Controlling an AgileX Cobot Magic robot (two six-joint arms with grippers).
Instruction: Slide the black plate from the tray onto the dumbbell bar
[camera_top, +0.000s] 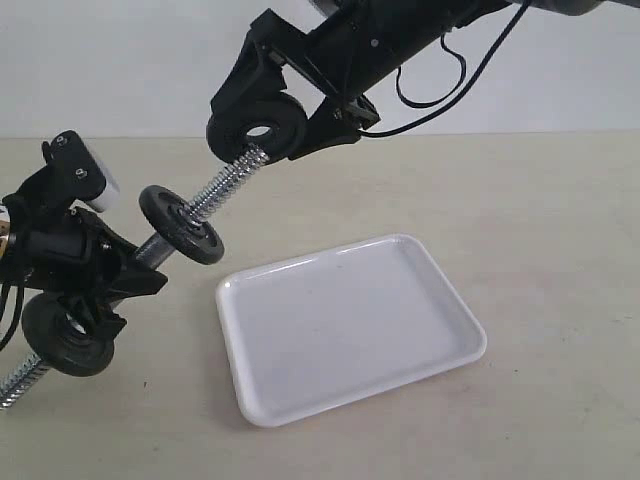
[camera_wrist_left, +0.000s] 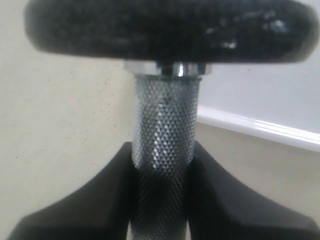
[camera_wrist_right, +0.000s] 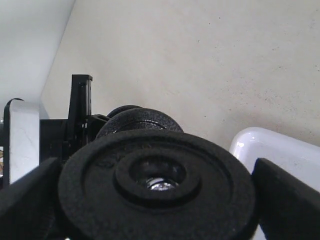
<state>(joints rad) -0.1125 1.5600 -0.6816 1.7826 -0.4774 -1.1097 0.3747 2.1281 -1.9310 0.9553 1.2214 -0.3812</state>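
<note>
Your right gripper (camera_top: 270, 112) reaches in from the far side of the table (camera_top: 560, 200) and grips the black plate (camera_wrist_right: 100, 195) by its rim. One finger sits on each side, the jaws spread wide around the disc. The plate hangs in the air, near the far left corner of the tray (camera_top: 350, 330). Its centre hole meets the upper threaded end of the dumbbell bar (camera_wrist_left: 162, 130). The right wrist view shows the chrome tip inside the hole, but you cannot tell how deep it sits.

Your left gripper (camera_top: 118, 285), at the left edge of the scene, has its fingers (camera_wrist_left: 75, 210) clamped on the bar's knurled middle. It holds the rod off the table at a slant, the low end near and left, the high end far and right.

Two more black discs ride the bar. The upper disc (camera_top: 180, 225) sits just beyond the left gripper on the plate's side. The lower disc (camera_top: 65, 335) sits just behind the gripper, close to the low threaded end. A stretch of bare thread lies between the upper disc and the held plate.

The white tray rests flat on the table, to the right of the bar and apart from both grippers.
</note>
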